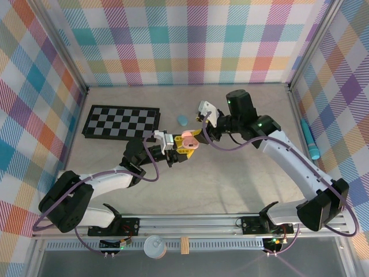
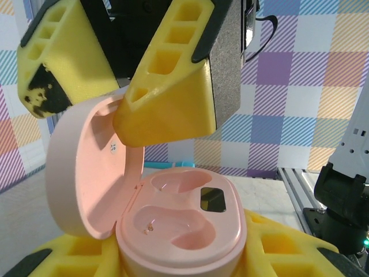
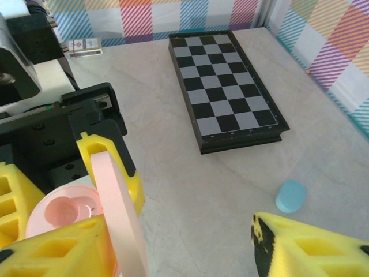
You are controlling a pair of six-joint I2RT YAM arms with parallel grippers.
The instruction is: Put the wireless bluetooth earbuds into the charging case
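A pink charging case point(image 2: 190, 231) sits upright with my left gripper point(image 2: 179, 257) shut on its base, yellow pads on both sides. Its lid point(image 2: 86, 173) is swung open to the left, and both wells are empty. My right gripper point(image 3: 184, 245) hangs open just above the case, with the lid's edge point(image 3: 118, 213) standing between its fingers, close to the left finger point(image 3: 57, 251). In the top view the case point(image 1: 188, 140) is held mid-table between the left gripper point(image 1: 179, 151) and the right gripper point(image 1: 199, 134). The earbuds are out of view.
A folded chessboard point(image 1: 121, 122) lies at the back left. A small light-blue oval piece point(image 1: 183, 120) rests on the table just behind the grippers. A teal pen point(image 1: 311, 141) lies by the right wall. A small card box point(image 3: 85, 45) sits near the left edge.
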